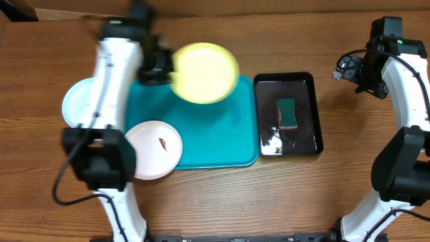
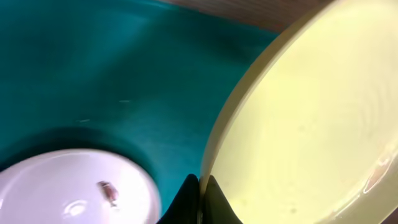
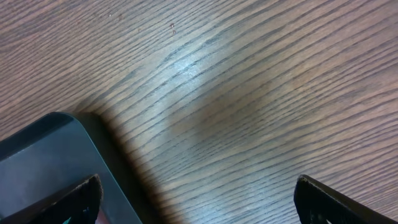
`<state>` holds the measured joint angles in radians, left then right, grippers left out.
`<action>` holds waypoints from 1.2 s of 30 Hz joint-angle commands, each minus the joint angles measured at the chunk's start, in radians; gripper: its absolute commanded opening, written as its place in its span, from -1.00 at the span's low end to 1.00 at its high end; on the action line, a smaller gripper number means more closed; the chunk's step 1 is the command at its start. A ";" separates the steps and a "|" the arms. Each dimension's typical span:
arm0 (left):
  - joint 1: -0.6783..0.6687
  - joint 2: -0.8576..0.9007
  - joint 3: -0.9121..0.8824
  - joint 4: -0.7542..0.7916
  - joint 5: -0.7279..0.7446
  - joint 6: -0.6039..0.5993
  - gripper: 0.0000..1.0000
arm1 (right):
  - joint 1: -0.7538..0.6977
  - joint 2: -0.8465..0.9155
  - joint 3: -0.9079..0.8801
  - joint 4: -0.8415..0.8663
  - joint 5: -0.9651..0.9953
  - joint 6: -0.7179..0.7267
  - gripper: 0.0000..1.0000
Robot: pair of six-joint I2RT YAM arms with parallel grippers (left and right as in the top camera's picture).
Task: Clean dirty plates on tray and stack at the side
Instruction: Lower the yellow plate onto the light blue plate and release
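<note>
My left gripper (image 1: 160, 66) is shut on the rim of the yellow-green plate (image 1: 203, 72) and holds it lifted and tilted over the far part of the turquoise tray (image 1: 222, 134). In the left wrist view the fingers (image 2: 200, 196) pinch that plate's edge (image 2: 305, 124) above the tray (image 2: 93, 68). The white plate (image 1: 156, 149) with a reddish smear lies on the tray's front left corner; it also shows in the left wrist view (image 2: 68, 190). The pale mint plate (image 1: 77, 101) lies on the table left of the tray, partly hidden by my left arm. My right gripper (image 1: 346, 67) is open and empty.
A glossy black tray (image 1: 306, 94) right of the turquoise tray holds a green sponge (image 1: 288, 112). In the right wrist view the open fingers (image 3: 199, 199) hover over bare wood beside the black tray's corner (image 3: 50, 155).
</note>
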<state>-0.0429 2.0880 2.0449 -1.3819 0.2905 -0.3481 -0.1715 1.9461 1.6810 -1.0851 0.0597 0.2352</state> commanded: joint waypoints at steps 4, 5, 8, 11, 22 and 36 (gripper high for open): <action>0.284 -0.042 0.017 -0.065 0.001 0.046 -0.92 | -0.006 -0.008 0.006 0.006 0.006 0.007 1.00; 0.326 -0.042 0.016 -0.073 -0.025 0.045 -0.91 | -0.006 -0.008 0.006 0.006 0.006 0.007 1.00; 0.459 -0.042 0.004 -0.092 -0.065 0.045 -0.91 | -0.006 -0.008 0.006 0.006 0.006 0.007 1.00; 0.591 -0.042 -0.013 -0.098 -0.066 0.045 -0.92 | -0.006 -0.008 0.006 0.006 0.006 0.007 1.00; 0.763 -0.041 -0.079 -0.033 -0.167 0.001 -0.92 | -0.006 -0.008 0.006 0.006 0.006 0.007 1.00; 0.722 -0.041 -0.297 0.222 -0.159 -0.015 -0.92 | -0.006 -0.008 0.006 0.006 0.006 0.007 1.00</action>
<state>0.6819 2.0830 1.7638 -1.1797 0.1299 -0.3450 -0.1715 1.9461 1.6810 -1.0851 0.0593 0.2356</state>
